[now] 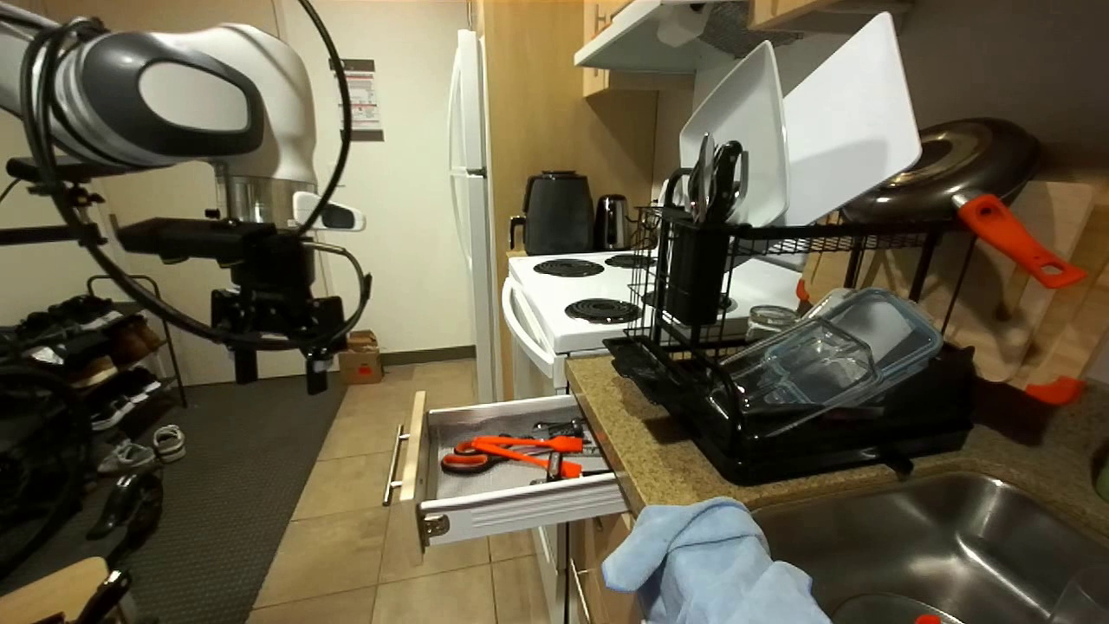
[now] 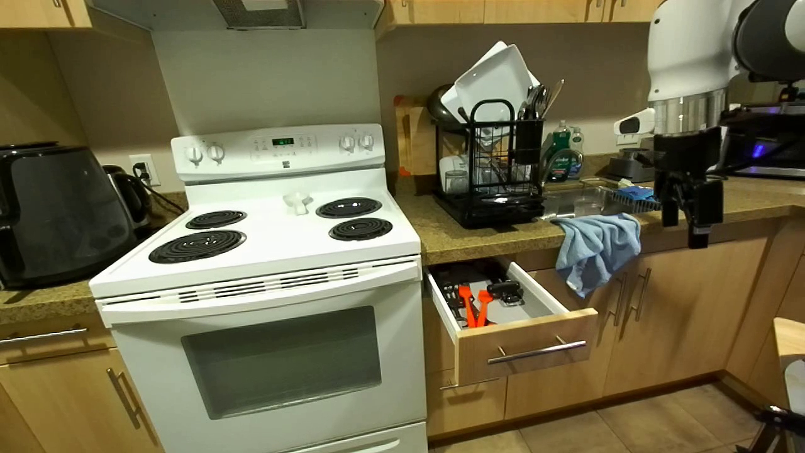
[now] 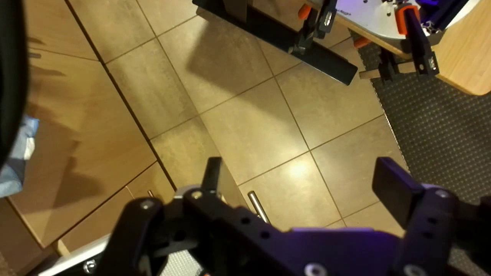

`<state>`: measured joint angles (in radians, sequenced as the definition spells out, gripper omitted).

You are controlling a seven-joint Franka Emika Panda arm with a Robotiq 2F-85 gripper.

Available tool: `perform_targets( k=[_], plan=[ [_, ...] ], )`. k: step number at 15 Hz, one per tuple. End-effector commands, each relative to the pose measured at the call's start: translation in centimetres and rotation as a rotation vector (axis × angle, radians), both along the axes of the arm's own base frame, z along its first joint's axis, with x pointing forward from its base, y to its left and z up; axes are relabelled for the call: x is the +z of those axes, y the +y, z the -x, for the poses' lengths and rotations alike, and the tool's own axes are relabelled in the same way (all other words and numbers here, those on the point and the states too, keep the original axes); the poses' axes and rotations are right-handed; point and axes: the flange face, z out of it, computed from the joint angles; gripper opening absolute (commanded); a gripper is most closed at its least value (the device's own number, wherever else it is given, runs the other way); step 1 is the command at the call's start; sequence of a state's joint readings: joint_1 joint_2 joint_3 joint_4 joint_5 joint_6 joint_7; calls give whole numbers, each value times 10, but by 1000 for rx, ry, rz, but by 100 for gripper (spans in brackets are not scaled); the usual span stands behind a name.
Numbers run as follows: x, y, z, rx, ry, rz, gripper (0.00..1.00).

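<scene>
Drawer [image 2: 527, 336], open, pale wood front [image 1: 418, 446], white sides [image 1: 537, 510], silver bar handle [image 2: 538, 353]

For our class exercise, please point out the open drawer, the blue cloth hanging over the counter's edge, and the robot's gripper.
Open drawer [image 2: 528, 336]: in an exterior view, on its wooden front panel.
Blue cloth [image 2: 594, 250]: in an exterior view, on its hanging folds.
Gripper [image 3: 301, 172]: in the wrist view, midway between its spread fingertips.

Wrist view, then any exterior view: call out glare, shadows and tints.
Wrist view: a bright glare spot on the floor tiles, dark shadows on the cabinet door, a purple tint on the open gripper, a sheen along the drawer handle; in an exterior view, white highlights in the steel sink.
</scene>
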<state>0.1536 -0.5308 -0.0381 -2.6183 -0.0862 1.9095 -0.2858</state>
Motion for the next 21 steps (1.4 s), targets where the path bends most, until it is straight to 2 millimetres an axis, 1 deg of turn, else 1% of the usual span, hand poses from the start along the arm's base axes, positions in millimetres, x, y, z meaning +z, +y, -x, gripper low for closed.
perform_targets(
  k=[1,4,7,11,13,17,19,21],
  plan=[
    [-9,32,-20,119,-3,-26,100],
    [-17,55,-25,202,-4,-26,100],
    [-32,73,-24,265,-8,8,100],
    [-56,93,-23,351,-24,70,100],
    [-63,101,-26,408,-43,111,100],
    [-69,110,-31,523,-88,202,100],
    [-69,109,-33,564,-106,247,100],
    [-65,108,-39,612,-125,292,100]
  ],
)
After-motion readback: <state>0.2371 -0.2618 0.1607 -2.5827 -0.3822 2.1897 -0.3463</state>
